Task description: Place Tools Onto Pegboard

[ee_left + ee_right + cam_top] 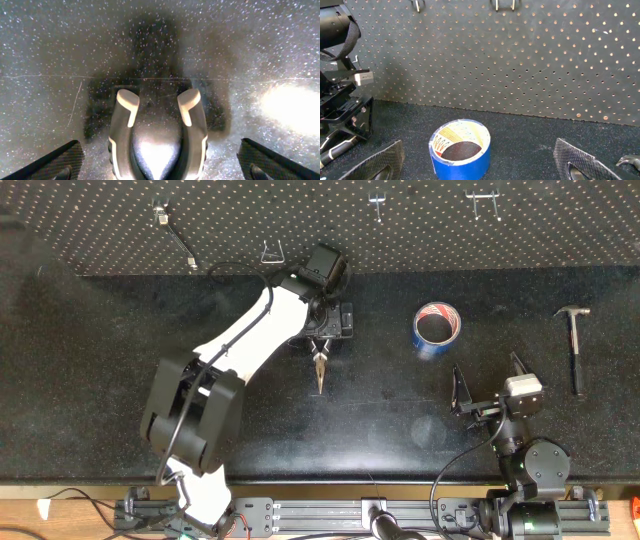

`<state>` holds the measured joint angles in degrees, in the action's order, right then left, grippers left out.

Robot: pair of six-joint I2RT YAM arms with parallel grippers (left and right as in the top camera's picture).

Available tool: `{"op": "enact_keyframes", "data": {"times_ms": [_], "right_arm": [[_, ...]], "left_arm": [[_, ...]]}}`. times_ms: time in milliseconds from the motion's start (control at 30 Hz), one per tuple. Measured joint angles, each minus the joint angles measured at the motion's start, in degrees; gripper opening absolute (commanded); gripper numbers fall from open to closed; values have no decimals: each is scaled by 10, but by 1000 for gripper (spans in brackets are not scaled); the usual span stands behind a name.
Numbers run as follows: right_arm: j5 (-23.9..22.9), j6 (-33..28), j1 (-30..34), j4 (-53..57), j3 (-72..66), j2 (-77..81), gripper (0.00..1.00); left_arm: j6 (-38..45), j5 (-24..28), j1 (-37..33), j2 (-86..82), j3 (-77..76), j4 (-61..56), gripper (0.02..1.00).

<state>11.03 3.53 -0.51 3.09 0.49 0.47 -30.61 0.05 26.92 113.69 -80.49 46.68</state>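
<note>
Grey-handled pliers (319, 366) lie on the dark table with their tip toward the front edge. My left gripper (326, 330) hangs right over their handles, open. In the left wrist view the two handles (125, 127) sit between my fingers (55, 162), untouched. A blue tape roll (436, 328) stands right of centre, and a hammer (575, 345) lies at the far right. My right gripper (489, 385) is open near the front, facing the tape roll (460, 150) with nothing in it.
The pegboard (420, 230) runs along the back with metal hooks (272, 250) (377, 202) (483, 200). A thin dark tool (182, 245) hangs at its left. The left arm (337, 30) stands to one side of the tape.
</note>
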Motion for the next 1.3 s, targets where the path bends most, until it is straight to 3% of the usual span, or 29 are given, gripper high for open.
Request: {"op": "enact_keyframes", "data": {"times_ms": [200, 233, 333, 367, 400, 700, 733, 767, 800, 833, 1100, 1300], "right_arm": [[0, 0, 0, 0, 0, 0, 976], [0, 0, 0, 0, 0, 0, 974], [0, 0, 0, 0, 0, 0, 976], [0, 0, 0, 0, 0, 0, 976], [0, 0, 0, 0, 0, 0, 976], [0, 0, 0, 0, 0, 0, 976], [0, 0, 0, 0, 0, 0, 976], [0, 0, 0, 0, 0, 0, 976], [0, 0, 0, 0, 0, 0, 976], [0, 0, 0, 0, 0, 0, 976], [0, 0, 0, 0, 0, 0, 976], [0, 0, 0, 0, 0, 0, 976]], "left_arm": [[4, 0, 0, 15, -7, 4, 996], [4, 0, 0, 16, -8, 4, 958], [9, 0, 0, 16, -9, 4, 717], [8, 0, 0, 17, -9, 4, 557], [10, 0, 0, 17, -9, 4, 524], [10, 0, 0, 18, -10, 5, 485], [10, 0, 0, 18, -10, 5, 435], [10, 0, 0, 18, -10, 4, 308], [10, 0, 0, 18, -10, 5, 93], [10, 0, 0, 18, -10, 5, 27], [22, -1, 0, 3, -10, 43, 27], [25, -51, 0, -223, -1, 132, 27]]}}
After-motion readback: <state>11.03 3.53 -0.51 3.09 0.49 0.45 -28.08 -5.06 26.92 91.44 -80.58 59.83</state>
